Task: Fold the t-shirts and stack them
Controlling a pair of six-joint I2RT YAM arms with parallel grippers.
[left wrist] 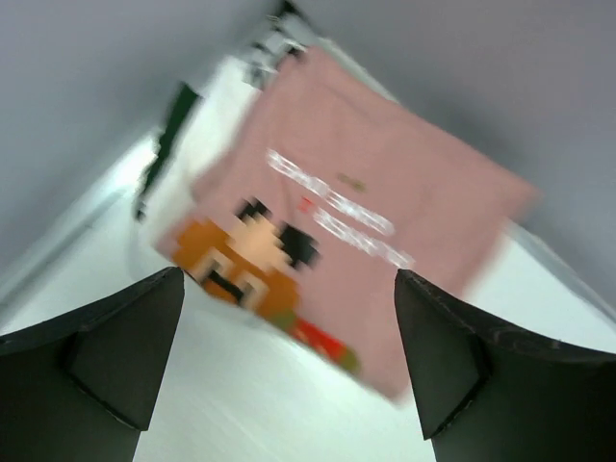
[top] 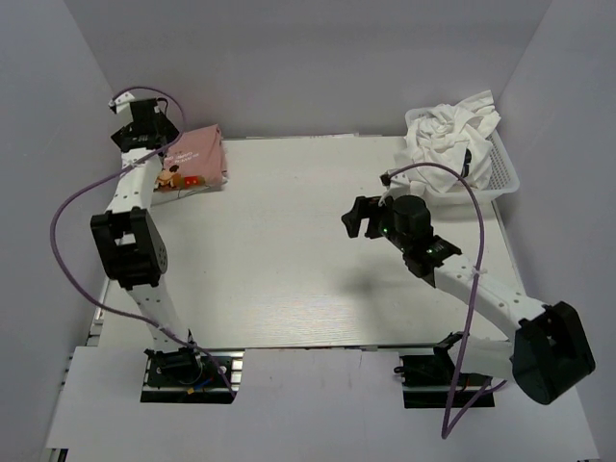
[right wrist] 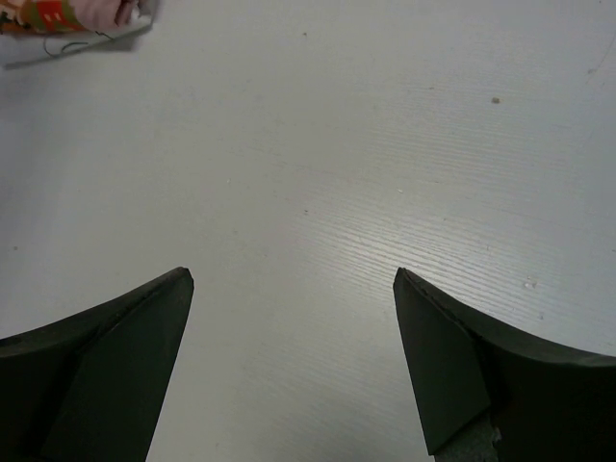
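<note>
A dusty pink t-shirt (top: pixel 199 158) lies folded at the back left of the table, its pixel-figure print facing up. In the left wrist view, blurred, the pink t-shirt (left wrist: pixel 366 212) fills the space just beyond my fingers. My left gripper (top: pixel 149 130) hovers beside it at the back left corner, open, and nothing sits inside the left gripper (left wrist: pixel 289 277). More t-shirts (top: pixel 450 130), white and crumpled, fill a basket at the back right. My right gripper (top: pixel 361 218) hangs open over mid-table, and between the fingers of the right gripper (right wrist: pixel 292 274) only bare tabletop shows.
The white plastic basket (top: pixel 506 173) stands at the table's back right corner. Grey walls close in the left, back and right sides. A corner of the pink shirt (right wrist: pixel 87 12) shows at the upper left of the right wrist view.
</note>
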